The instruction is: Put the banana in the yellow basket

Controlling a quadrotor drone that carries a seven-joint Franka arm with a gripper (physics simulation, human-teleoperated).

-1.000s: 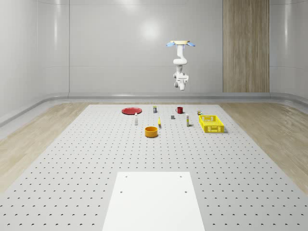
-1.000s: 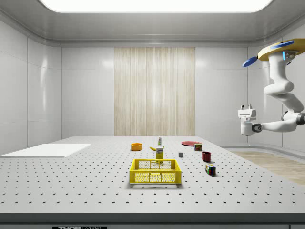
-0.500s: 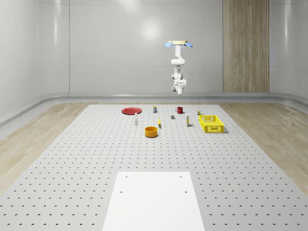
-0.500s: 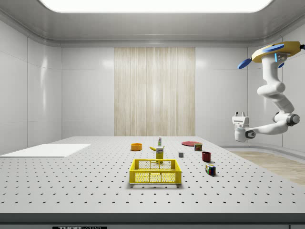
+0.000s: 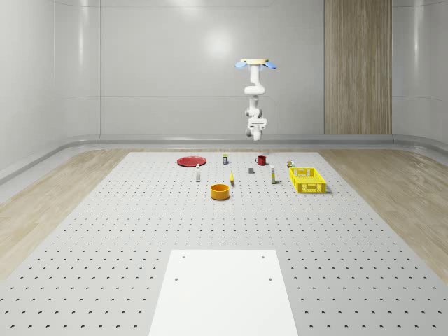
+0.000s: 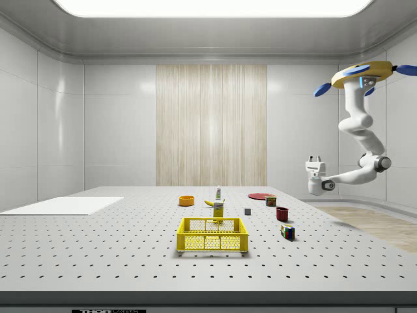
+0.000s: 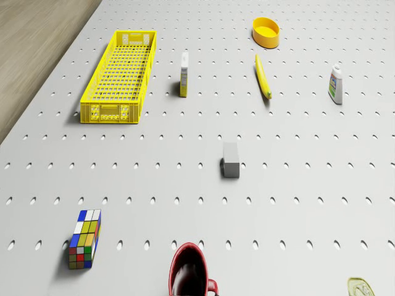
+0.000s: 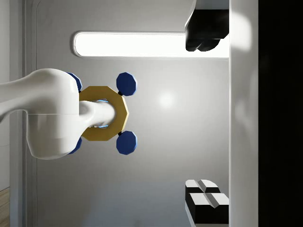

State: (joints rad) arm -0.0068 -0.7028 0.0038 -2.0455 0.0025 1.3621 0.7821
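The banana [image 5: 232,179] [image 6: 209,203] [image 7: 263,77] lies flat on the perforated table between the orange bowl [image 5: 220,191] [image 7: 266,31] and a small carton [image 7: 184,74]. The yellow basket [image 5: 307,180] [image 6: 213,235] [image 7: 120,75] stands near the table's edge at the whole-scene view's right. The drone [image 5: 255,64] [image 6: 359,73] hovers high over the far end of the table, beyond the red mug [image 5: 261,160]. Its arm hangs bent, with the gripper [image 5: 256,126] [image 6: 315,158] [image 8: 206,118] turned upward, open and holding nothing, far above the banana.
On the table stand a red plate [image 5: 190,161], a grey cube [image 7: 230,160], a Rubik's cube [image 7: 84,238], a white bottle [image 7: 336,84] and the red mug [image 7: 190,274]. A white sheet [image 5: 224,290] covers the near end. Wooden floor borders the table [image 5: 140,231].
The drone and arm have shifted toward the side view's left, closer over the table. The gripper has come down a little, still pointing up and open.
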